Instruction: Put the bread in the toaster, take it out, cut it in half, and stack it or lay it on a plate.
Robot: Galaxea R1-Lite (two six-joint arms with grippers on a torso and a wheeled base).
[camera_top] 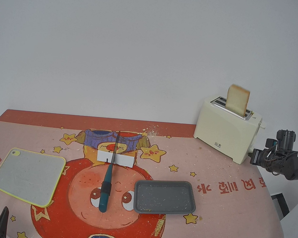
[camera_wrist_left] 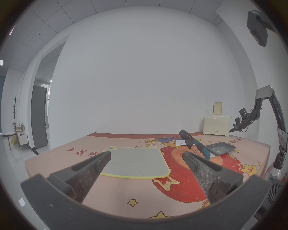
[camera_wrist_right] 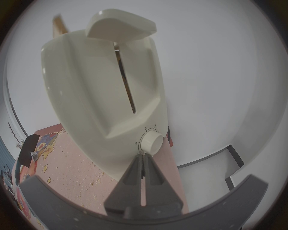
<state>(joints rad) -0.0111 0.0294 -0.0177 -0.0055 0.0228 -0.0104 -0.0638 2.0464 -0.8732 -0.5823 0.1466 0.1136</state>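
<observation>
A slice of bread [camera_top: 237,99] pops high out of the front slot of the cream toaster [camera_top: 222,133] at the table's back right. My right gripper [camera_top: 253,157] is at the toaster's right end, shut with nothing in it. In the right wrist view its closed fingertips [camera_wrist_right: 142,160] sit just under the dial [camera_wrist_right: 151,143], and the lever [camera_wrist_right: 120,25] is raised. The left gripper [camera_wrist_left: 147,163] hangs open and empty at the near left, before the cutting board [camera_wrist_left: 135,161]. A grey plate [camera_top: 164,197] lies in the middle right of the table.
A teal-handled knife [camera_top: 107,182] lies with its blade on a white rest [camera_top: 115,158] in the table's middle. The yellow-rimmed cutting board [camera_top: 29,176] lies at the left. Crumbs dot the tablecloth. A wall stands close behind the toaster.
</observation>
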